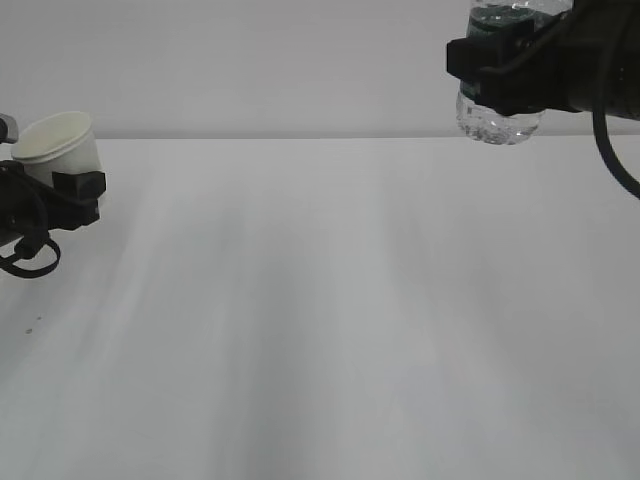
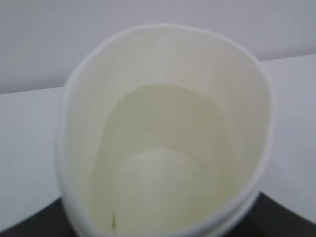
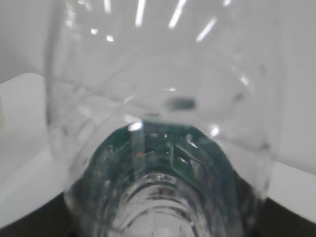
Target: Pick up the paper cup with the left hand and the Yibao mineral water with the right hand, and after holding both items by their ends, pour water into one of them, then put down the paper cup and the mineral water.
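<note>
Fingers of the left hand (image 1: 62, 195) pinch one tilted cream paper cup (image 1: 60, 145) at the white tabletop's (image 1: 330, 320) left edge, while the right hand (image 1: 500, 70) clamps one clear ribbed Yibao mineral water (image 1: 497, 122) aloft. Left wrist view looks into the smooth paper cup (image 2: 163, 143), seemingly two nested. Right wrist view fills with the green-labelled Yibao mineral water (image 3: 163, 148).

1. The cup (image 1: 62, 145), cream-white paper with a rolled rim, sits at the left edge of the exterior view, tilted with its mouth toward upper left, raised off the table.
2. The bottle (image 1: 497, 118), clear ribbed plastic with a dark green label, hangs at upper right, rounded base lowest, well apart from the cup.
</note>
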Action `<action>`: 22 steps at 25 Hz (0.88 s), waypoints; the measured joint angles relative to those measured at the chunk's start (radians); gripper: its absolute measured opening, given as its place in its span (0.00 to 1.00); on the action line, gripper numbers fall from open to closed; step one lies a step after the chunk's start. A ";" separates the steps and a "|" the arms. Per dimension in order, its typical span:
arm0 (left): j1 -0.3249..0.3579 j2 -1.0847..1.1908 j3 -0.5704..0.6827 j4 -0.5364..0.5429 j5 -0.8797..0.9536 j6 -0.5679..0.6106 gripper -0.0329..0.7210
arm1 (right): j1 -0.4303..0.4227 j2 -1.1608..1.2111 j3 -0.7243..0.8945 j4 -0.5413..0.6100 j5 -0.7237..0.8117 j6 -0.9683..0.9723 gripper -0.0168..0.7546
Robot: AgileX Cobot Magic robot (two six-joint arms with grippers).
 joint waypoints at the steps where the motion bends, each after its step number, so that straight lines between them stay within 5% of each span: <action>1: 0.000 0.000 0.000 -0.002 -0.002 0.003 0.57 | 0.000 0.000 0.000 0.000 0.000 0.000 0.55; 22: 0.000 0.000 0.000 -0.047 -0.022 0.035 0.57 | 0.000 0.000 0.000 0.000 0.000 0.000 0.55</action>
